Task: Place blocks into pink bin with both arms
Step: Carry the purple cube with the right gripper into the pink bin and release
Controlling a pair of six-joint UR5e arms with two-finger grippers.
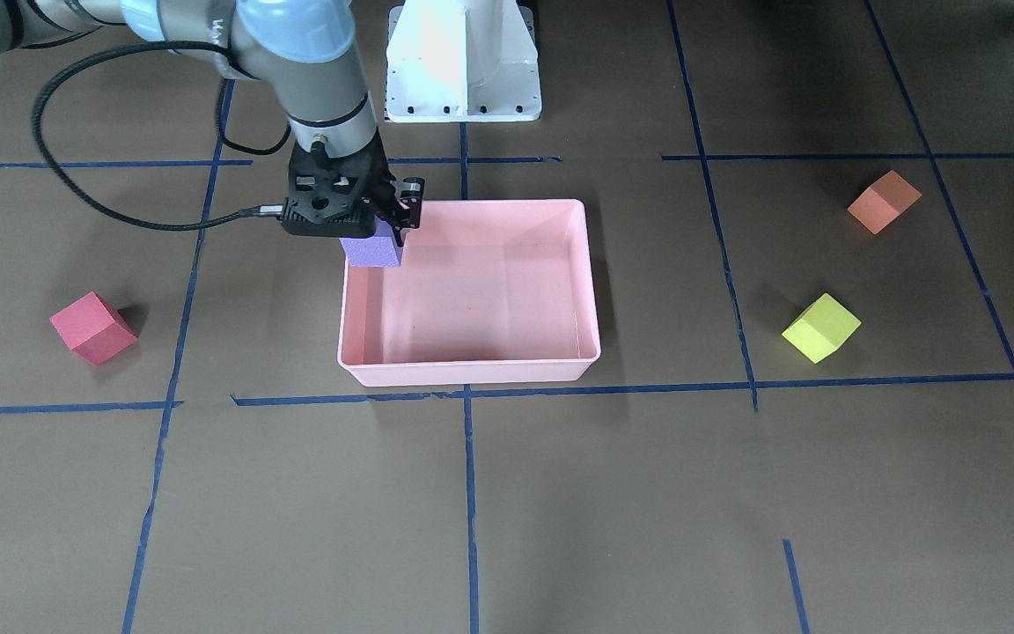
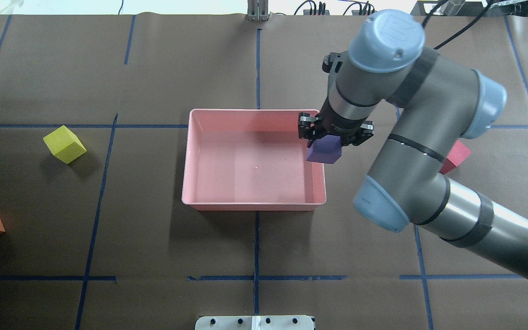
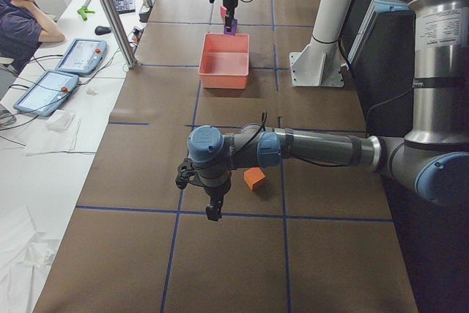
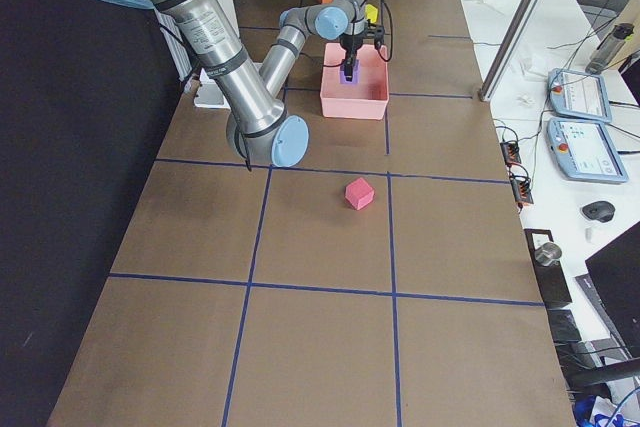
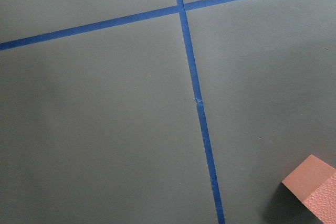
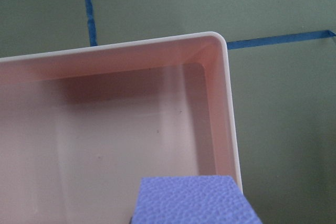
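Observation:
My right gripper (image 1: 377, 236) is opening to let go of the purple block (image 1: 372, 251) above the pink bin's (image 1: 472, 374) side wall on the robot's right, near a corner; the right wrist view shows the purple block (image 6: 194, 200) over the bin's rim (image 6: 228, 103). The bin holds no block. The red block (image 1: 91, 328) lies beyond that side of the bin. The yellow block (image 1: 821, 328) and the orange block (image 1: 884, 201) lie on the other side. My left gripper (image 3: 212, 210) hovers beside the orange block (image 3: 254, 178); I cannot tell whether it is open.
The white pedestal base (image 1: 463, 62) stands behind the bin on the robot's side. Blue tape lines (image 1: 470, 493) grid the brown table. An operator (image 3: 22, 5) sits at a side desk with tablets (image 3: 77, 55) past the table's far edge.

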